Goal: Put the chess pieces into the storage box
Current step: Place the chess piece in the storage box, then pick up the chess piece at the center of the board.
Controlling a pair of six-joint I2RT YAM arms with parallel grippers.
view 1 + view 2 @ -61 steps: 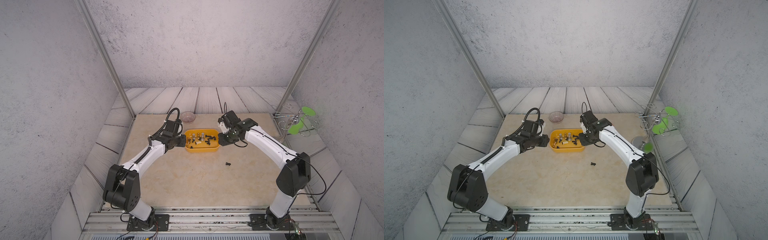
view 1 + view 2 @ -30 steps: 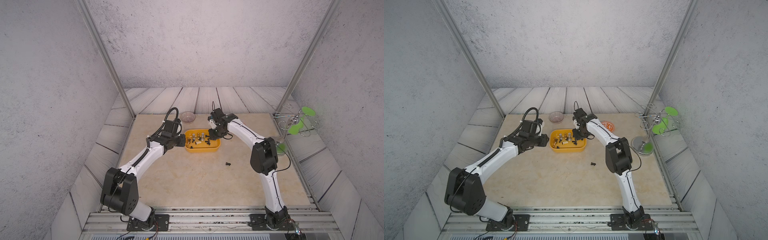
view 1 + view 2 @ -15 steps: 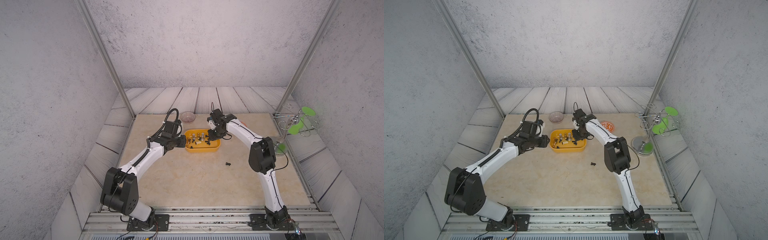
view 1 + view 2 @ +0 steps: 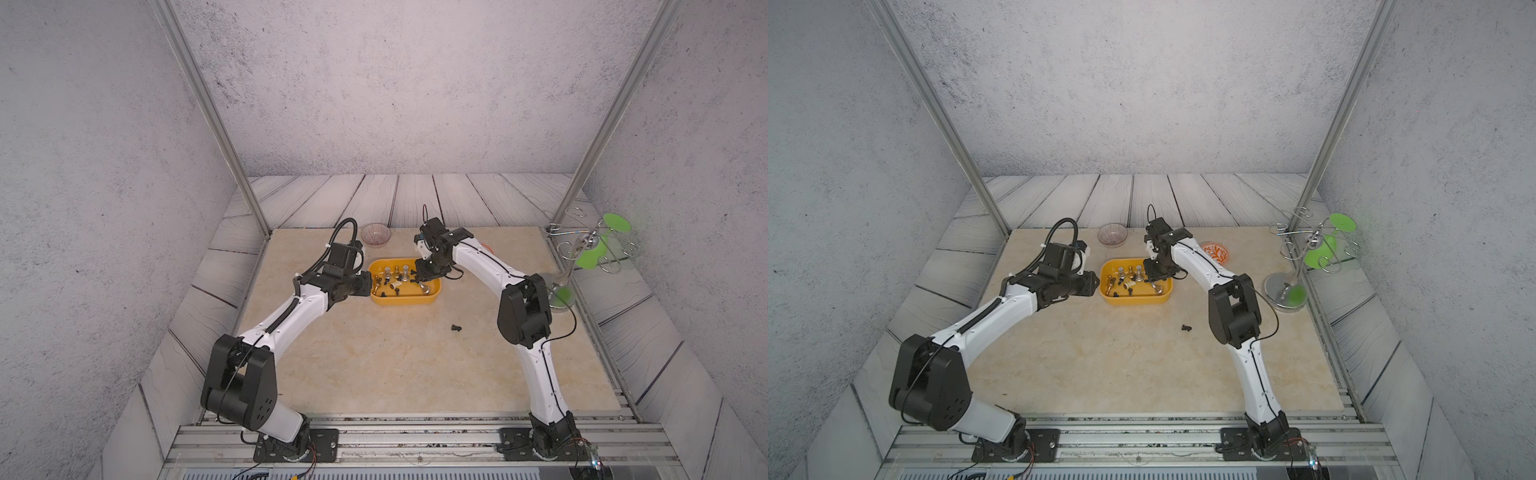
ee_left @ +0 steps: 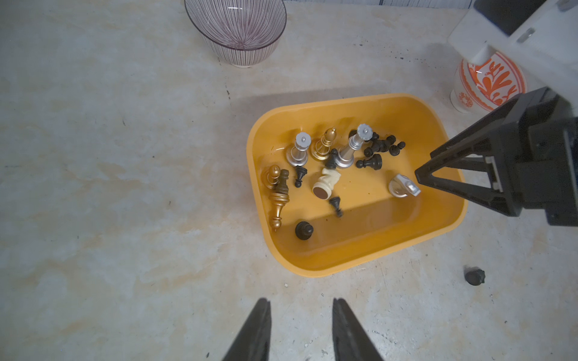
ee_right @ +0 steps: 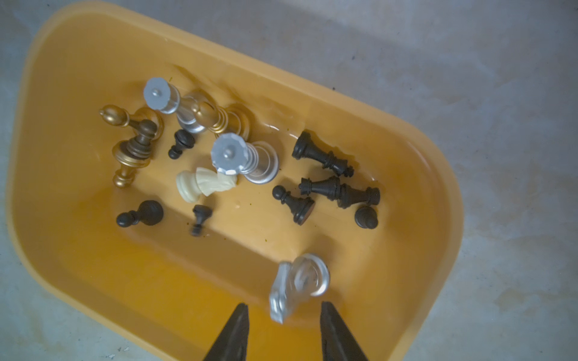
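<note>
The yellow-orange storage box (image 4: 405,302) (image 4: 1133,301) holds several chess pieces: gold, silver, small black ones and a cream knight (image 5: 325,184). My right gripper (image 6: 284,304) hangs open over the box's right end in both top views. Just beyond its fingertips a blurred silver piece (image 6: 300,284) (image 5: 403,187) lies loose inside the box, touched by neither finger. My left gripper (image 5: 301,301) is open and empty above bare table, just outside the box's left side (image 4: 368,282). One black piece (image 4: 456,328) (image 5: 474,276) lies on the table in front of the box, to the right.
A ribbed glass bowl (image 4: 376,235) (image 5: 236,31) stands behind the box. An orange-and-white patterned bowl (image 4: 1216,252) sits behind my right forearm. A wire stand with green discs (image 4: 590,249) is at the table's right edge.
My right arm swung in from the box's right side to above its right end. Its jaws widened and the silver piece dropped out of them. The left arm stayed still.
</note>
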